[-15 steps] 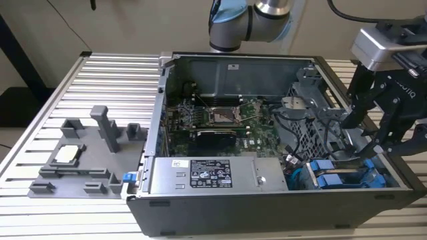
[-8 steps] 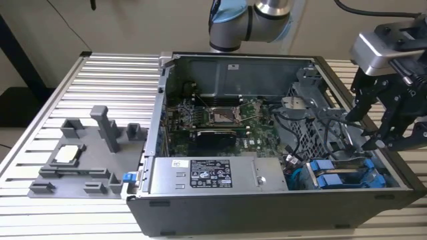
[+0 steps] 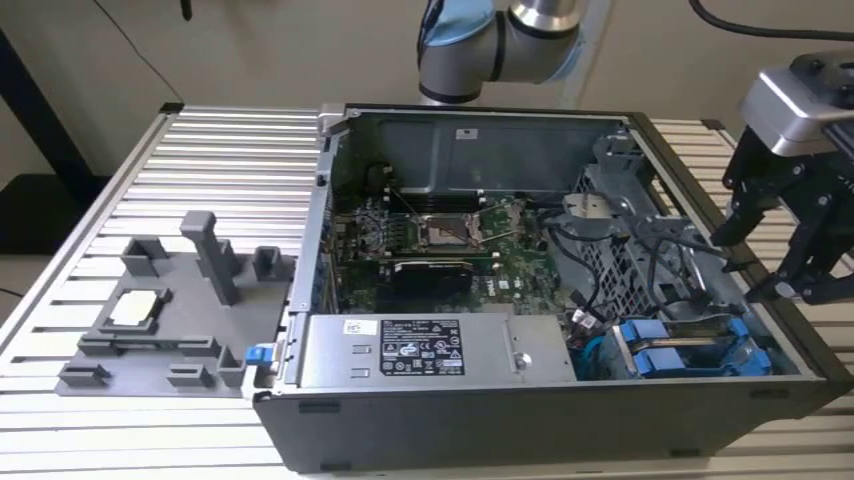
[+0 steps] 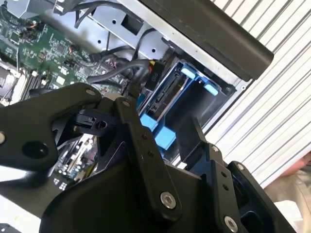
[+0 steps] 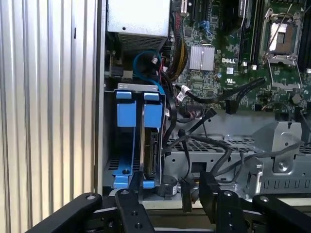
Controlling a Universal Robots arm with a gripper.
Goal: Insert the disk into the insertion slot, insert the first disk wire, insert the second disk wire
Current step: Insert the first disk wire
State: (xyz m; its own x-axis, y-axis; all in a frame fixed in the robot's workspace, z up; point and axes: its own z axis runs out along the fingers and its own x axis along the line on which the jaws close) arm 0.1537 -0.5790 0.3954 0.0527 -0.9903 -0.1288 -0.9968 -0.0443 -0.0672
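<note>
The disk (image 5: 153, 156) stands edge-on in its blue carrier (image 5: 152, 112) inside the insertion slot (image 5: 137, 87), a bay of the grey drive cage at the case's corner. In the exterior view the blue carrier tabs (image 3: 683, 352) show at the case's lower right. A second blue carrier (image 5: 126, 112) sits alongside. Black disk wires (image 5: 187, 112) lie bunched beside the cage; I cannot tell whether any is plugged in. My gripper (image 3: 761, 265) hangs open above that corner, just outside the case wall, holding nothing. Both wrist views show its black fingers (image 5: 130, 209) (image 4: 141, 141) apart over the bay.
The open computer case holds a green motherboard (image 3: 441, 235), a grey power-supply box (image 3: 414, 350) with a white sticker, and a perforated grey cage (image 3: 617, 250). A grey fixture tray (image 3: 160, 310) sits on the ribbed aluminium table (image 3: 200, 160) at the exterior view's left.
</note>
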